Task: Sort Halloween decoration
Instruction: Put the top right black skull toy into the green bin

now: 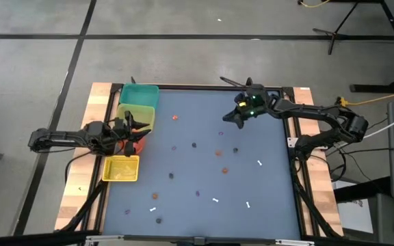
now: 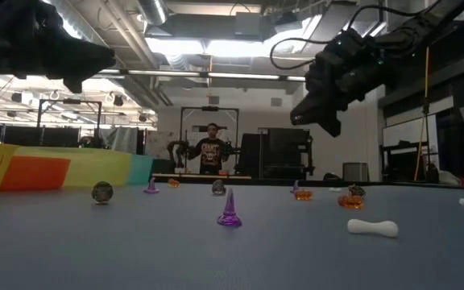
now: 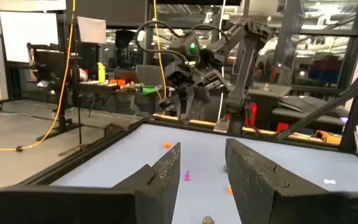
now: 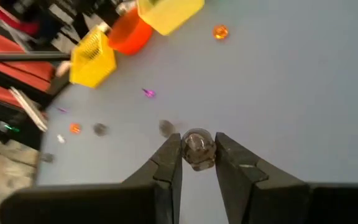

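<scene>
Your right gripper (image 4: 197, 163), upper middle in the high view, is clamping a small round dark trinket (image 4: 197, 148); your left gripper (image 3: 202, 171), parted, is hovering by the bins (image 1: 139, 95).

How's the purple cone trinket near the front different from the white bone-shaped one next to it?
In the low view the purple cone stands upright on its flared base, while the white bone lies flat on its side. The cone is see-through purple with a pointed tip; the bone is solid white with rounded knobs at both ends. The cone is taller, the bone longer. Both rest loose on the blue mat, and neither gripper touches them.
</scene>
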### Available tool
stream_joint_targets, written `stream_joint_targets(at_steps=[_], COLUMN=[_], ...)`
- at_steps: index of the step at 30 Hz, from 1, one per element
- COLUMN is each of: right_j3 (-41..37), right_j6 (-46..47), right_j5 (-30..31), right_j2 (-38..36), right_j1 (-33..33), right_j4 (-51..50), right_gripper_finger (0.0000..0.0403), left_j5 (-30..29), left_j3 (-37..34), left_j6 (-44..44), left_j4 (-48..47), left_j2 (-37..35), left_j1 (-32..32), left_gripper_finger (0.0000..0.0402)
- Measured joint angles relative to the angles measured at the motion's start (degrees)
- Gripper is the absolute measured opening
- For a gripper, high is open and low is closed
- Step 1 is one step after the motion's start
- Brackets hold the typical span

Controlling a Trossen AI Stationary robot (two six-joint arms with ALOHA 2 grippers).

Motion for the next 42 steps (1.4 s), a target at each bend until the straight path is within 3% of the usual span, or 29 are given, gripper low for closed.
stream_joint_targets(at_steps=[14,28,42], right_j3=[0.0,0.0,0.0], right_j6=[3.6,3.6,3.5], right_j5=[-0.3,0.0,3.3], right_j2=[0.0,-0.1,-0.1], right_j1=[0.2,9.7,17.4], right_j4=[4.3,14.8,21.3], right_gripper_finger=[0.0076,0.0076,0.0076], left_j5=[-0.2,0.0,6.3], left_j3=[0.9,18.7,36.6], left_j6=[8.7,17.9,21.1], left_j4=[29.6,30.8,30.7], left_j2=[27.9,54.7,76.8], left_j1=[-0.8,-0.8,-0.8], left_gripper_finger=[0.0114,0.0114,0.0114])
